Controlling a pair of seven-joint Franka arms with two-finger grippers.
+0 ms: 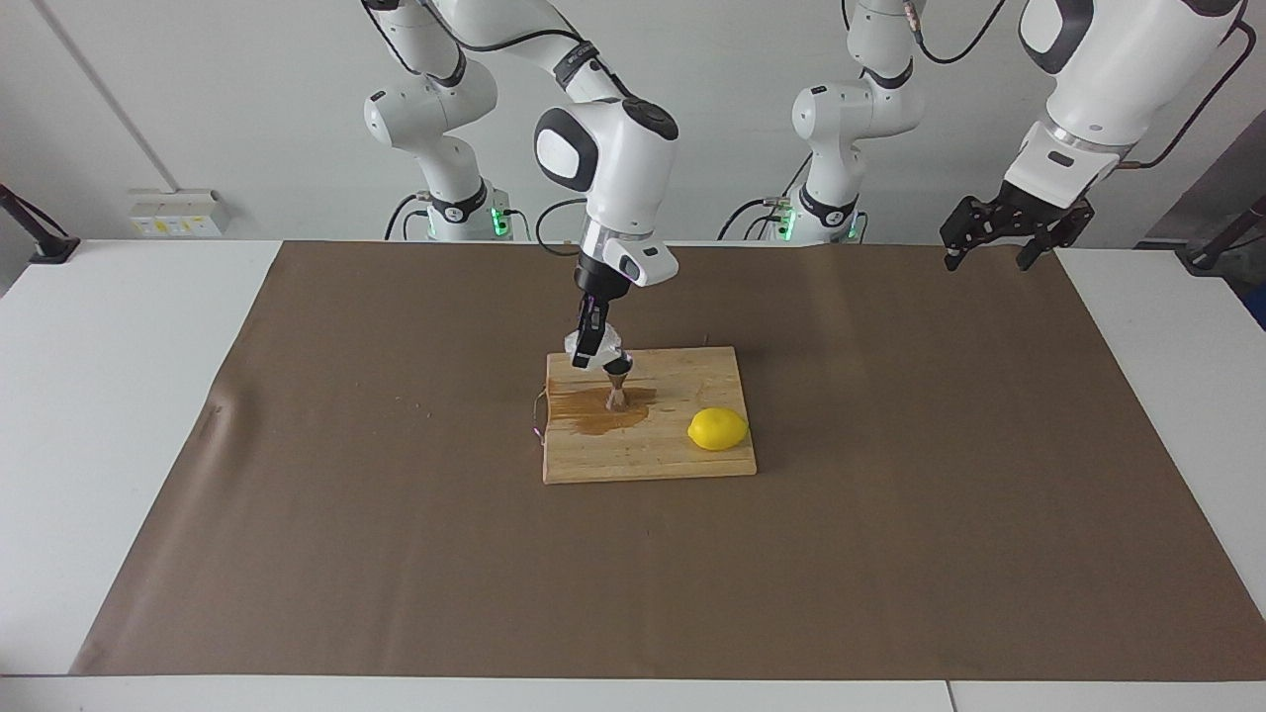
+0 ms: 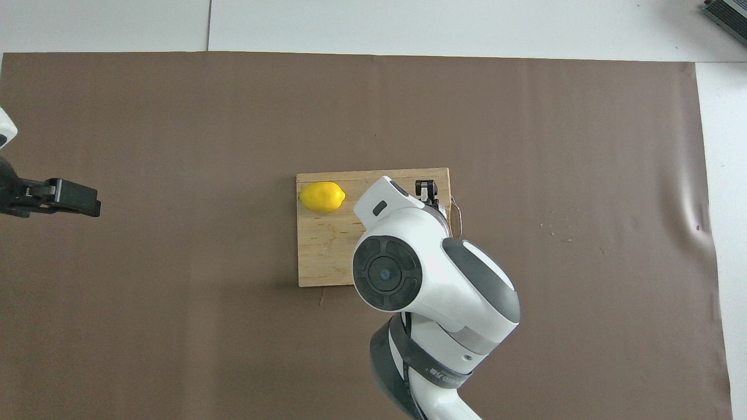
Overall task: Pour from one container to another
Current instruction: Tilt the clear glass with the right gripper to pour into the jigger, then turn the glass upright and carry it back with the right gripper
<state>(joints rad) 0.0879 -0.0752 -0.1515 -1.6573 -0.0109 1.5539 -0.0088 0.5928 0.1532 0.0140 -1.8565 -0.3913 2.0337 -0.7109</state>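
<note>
1. Desk [image 1: 129,415]: the brown mat carries the cutting board [image 1: 692,465] mid-desk, wet w/ a brown spill, and a lemon [image 1: 718,429] at the board's left-arm end.
2. Left end effector [image 1: 999,252] waits, fingers wide, empty, over the mat's left-arm end, well apart. Your right arm is the nearer one.
3. Right end effector [image 1: 590,348] is clamped on the glass cup [image 1: 605,348], over the board.
4. Key relation: the jigger [image 1: 616,389] stands upright in the spill, just below the cup, slightly toward the left arm's end. Tip that way.

Frame centre crowded: right gripper [image 1: 589,348] with glass cup [image 1: 605,348] above jigger [image 1: 616,384], lemon [image 1: 718,429] on board [image 1: 682,465]. Brown mat [image 1: 890,554] lower frame open.
</note>
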